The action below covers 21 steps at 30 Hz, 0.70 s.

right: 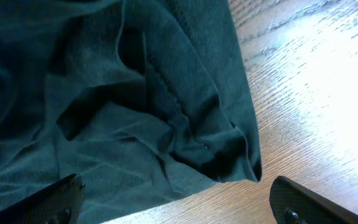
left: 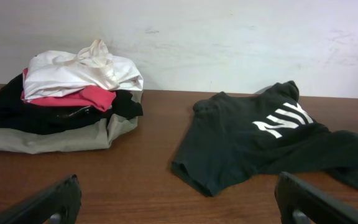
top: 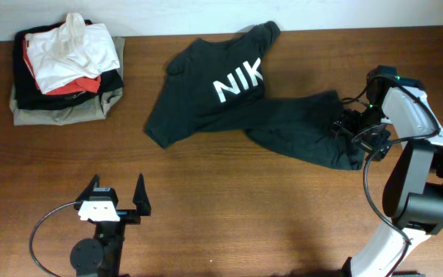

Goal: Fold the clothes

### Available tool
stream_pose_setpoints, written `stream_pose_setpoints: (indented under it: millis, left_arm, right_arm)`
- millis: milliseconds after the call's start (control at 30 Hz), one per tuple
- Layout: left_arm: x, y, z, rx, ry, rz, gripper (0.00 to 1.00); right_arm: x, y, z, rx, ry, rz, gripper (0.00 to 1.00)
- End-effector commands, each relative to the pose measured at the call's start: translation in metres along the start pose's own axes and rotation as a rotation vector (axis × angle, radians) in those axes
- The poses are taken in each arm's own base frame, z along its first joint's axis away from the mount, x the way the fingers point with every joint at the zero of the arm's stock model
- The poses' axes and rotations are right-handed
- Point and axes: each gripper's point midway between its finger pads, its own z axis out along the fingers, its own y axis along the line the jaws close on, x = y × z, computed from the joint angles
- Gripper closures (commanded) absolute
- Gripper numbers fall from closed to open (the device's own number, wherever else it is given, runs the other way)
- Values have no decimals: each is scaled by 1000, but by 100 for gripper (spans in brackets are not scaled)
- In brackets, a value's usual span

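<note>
Right arm over the hem
The dark green T-shirt with white lettering (top: 214, 100) stretches left-right, upper centre; right gripper (top: 352, 127), jaws apart, hovers at its right end; left gripper (top: 116, 190), jaws likewise apart, well away.

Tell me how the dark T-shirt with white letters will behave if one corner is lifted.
The dark green fabric T-shirt with white letters is probably floppy: it lies in soft creases. Lifted, it would likely sag and bunch. It looks thin, so probably light.

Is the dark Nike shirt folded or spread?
Neither neatly: the dark shirt lies rumpled and twisted on the table, one end bunched at the right gripper.
</note>
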Motion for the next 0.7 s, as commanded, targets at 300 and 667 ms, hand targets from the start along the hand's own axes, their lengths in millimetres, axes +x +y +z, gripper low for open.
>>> stream_pose_setpoints:
  millis: [300,667]
  left_arm:
    - [2,1,0,0,3,19,1]
    - [-34,-61,-14,357,-145,60,1]
  right_arm:
    - [2,11,1,-52,12,11,1]
    - [0,12,1,-57,4,7,1]
